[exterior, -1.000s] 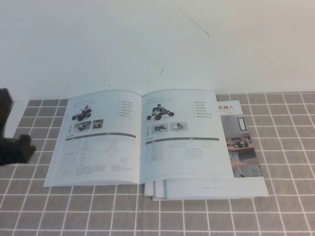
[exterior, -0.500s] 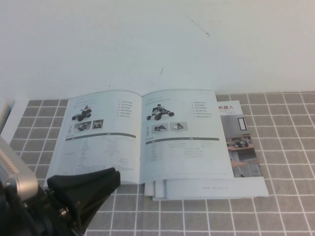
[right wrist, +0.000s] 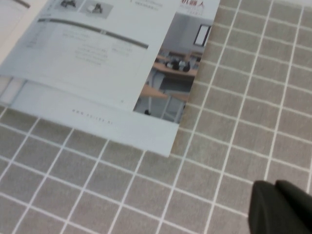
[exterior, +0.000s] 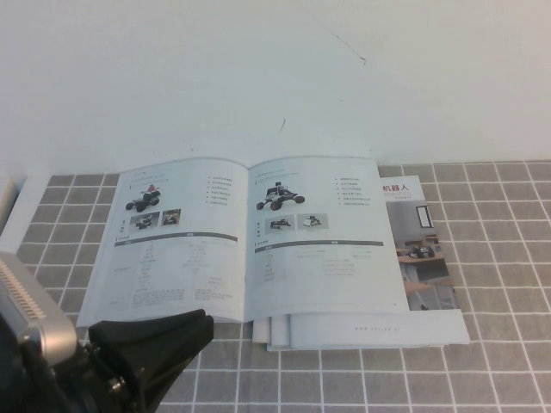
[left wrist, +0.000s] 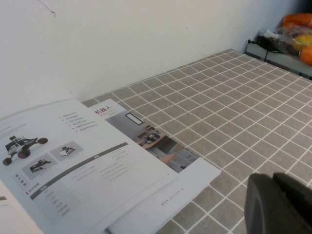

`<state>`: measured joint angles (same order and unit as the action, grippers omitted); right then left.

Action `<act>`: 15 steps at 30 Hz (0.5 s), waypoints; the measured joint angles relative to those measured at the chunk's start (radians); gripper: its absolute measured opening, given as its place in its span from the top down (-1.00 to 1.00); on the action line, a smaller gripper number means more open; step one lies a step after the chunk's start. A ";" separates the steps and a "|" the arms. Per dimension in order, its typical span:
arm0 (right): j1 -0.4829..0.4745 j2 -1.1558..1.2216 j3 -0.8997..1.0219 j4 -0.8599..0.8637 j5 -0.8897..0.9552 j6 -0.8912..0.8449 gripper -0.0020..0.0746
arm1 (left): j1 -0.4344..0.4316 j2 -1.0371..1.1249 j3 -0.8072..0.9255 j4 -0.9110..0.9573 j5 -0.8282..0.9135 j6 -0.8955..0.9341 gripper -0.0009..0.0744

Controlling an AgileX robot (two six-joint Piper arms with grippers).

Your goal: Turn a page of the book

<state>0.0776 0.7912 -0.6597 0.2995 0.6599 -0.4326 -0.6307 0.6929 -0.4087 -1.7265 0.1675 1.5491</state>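
The book (exterior: 245, 237) lies open and flat on the tiled table, both faces showing small wheeled-vehicle photos, text and dark bars. Its right-hand page (exterior: 323, 241) lies flat. My left gripper (exterior: 196, 325) is shut and empty, hovering just in front of the near edge of the book's left page. In the left wrist view the book (left wrist: 63, 161) lies beyond the shut left gripper (left wrist: 273, 187). My right gripper (right wrist: 275, 190) is shut and empty over bare tiles, off the near-right corner of the book (right wrist: 92, 53); it is out of the high view.
A magazine (exterior: 422, 245) with red Chinese characters and a room photo lies under the book's right side, with loose white sheets (exterior: 370, 331) sticking out at the front. A bag of oranges (left wrist: 297, 34) sits far off to the right. A white wall stands behind.
My left arm has swung from the far left into the lower left of the high view, then dropped slightly toward the near edge. The book has not moved.
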 joint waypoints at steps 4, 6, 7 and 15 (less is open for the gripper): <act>0.000 0.004 0.000 0.004 0.042 0.000 0.95 | 0.000 0.000 0.000 0.000 0.001 0.000 0.99; 0.000 0.006 0.000 0.008 0.051 0.000 0.95 | 0.000 0.000 0.000 0.002 0.001 0.000 0.99; 0.000 0.008 0.000 0.008 0.051 0.000 0.95 | 0.000 0.000 0.000 0.002 0.001 0.000 0.99; 0.000 0.020 0.000 0.020 0.070 0.000 0.95 | 0.000 -0.120 0.015 0.002 0.001 0.000 0.99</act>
<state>0.0776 0.8107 -0.6597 0.3195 0.7295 -0.4326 -0.6307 0.5728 -0.3933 -1.7249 0.1682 1.5491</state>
